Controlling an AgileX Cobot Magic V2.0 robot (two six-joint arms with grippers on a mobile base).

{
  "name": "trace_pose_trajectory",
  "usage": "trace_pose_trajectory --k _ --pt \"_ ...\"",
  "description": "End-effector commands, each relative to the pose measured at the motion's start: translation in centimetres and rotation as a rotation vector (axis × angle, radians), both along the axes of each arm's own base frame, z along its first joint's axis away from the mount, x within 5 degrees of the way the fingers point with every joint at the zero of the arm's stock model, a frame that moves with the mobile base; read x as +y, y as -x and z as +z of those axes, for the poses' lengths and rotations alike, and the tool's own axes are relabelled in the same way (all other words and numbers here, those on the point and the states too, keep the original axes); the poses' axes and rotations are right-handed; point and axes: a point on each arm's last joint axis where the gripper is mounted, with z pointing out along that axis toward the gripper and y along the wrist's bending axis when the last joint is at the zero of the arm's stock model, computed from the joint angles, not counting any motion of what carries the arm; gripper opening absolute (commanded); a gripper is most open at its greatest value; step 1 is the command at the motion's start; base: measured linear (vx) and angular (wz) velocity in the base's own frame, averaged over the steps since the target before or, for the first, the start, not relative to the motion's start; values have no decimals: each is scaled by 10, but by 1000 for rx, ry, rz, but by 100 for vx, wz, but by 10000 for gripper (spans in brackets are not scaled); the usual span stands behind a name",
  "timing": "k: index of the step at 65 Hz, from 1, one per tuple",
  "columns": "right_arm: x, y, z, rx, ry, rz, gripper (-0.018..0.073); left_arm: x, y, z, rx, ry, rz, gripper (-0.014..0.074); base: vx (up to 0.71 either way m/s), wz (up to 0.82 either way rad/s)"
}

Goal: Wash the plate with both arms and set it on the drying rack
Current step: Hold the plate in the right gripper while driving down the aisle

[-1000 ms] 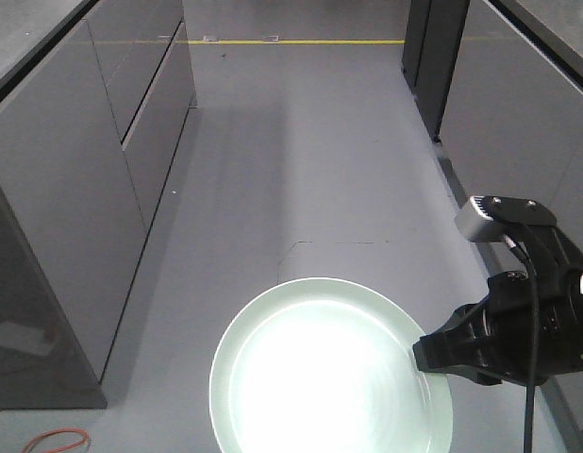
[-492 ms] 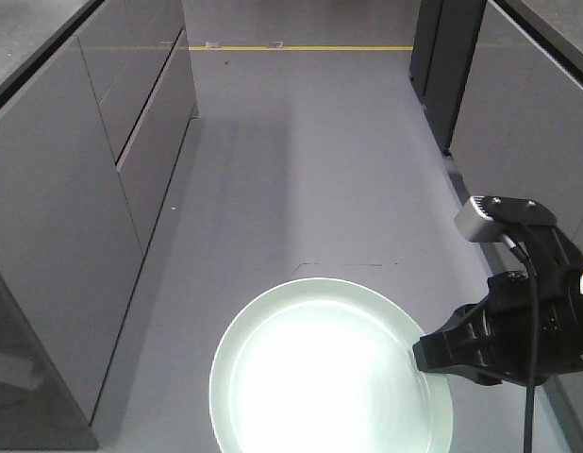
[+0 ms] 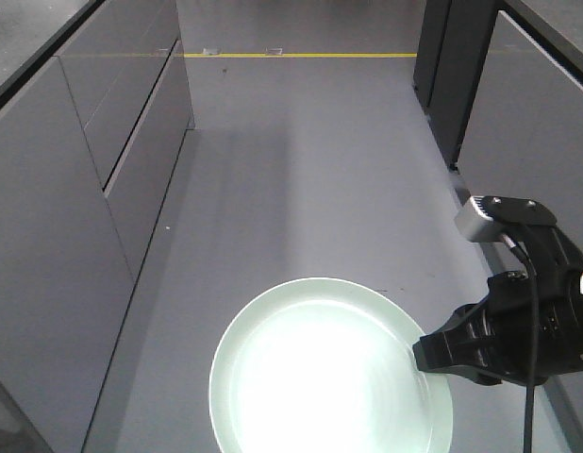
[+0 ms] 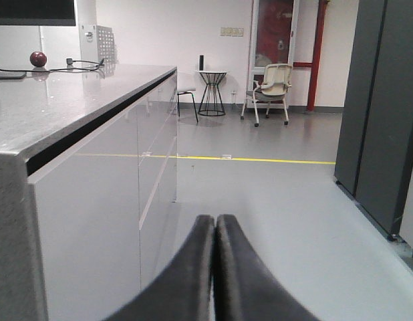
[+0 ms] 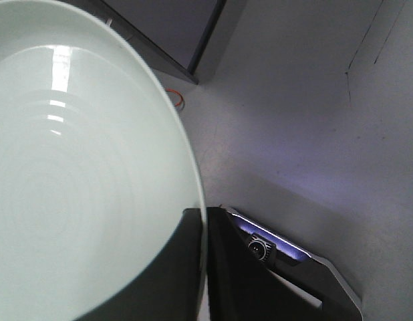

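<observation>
The pale mint-green plate [image 3: 329, 377] hangs low over the grey floor at the bottom of the front view, brightly lit. My right gripper [image 3: 421, 359] is shut on its right rim, on the black right arm [image 3: 532, 321] with a silver-grey box [image 3: 480, 219]. In the right wrist view the plate [image 5: 79, 167] fills the left side, and the right gripper [image 5: 204, 212] pinches its edge. In the left wrist view my left gripper [image 4: 215, 218] is shut with nothing in it, pointing down the aisle. The drying rack is out of view.
Grey cabinets [image 3: 84, 189] line the left of the aisle, and dark tall cabinets [image 3: 452, 66] line the right. A yellow floor line [image 3: 301, 55] crosses ahead. Beyond it stand a chair [image 4: 273, 83] and a small table [image 4: 211, 90]. A red rubber band [image 5: 176, 98] lies on the floor.
The floor and cabinets have slid toward me and the yellow line sits lower, so the base has rolled forward. The plate and right gripper hold the same place in view.
</observation>
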Motion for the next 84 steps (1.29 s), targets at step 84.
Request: trace_pose_trajectory --k 84 --pt "1 0 15 -67 -51 -15 -8 0 4 19 -124 16 1 -6 25 -1"
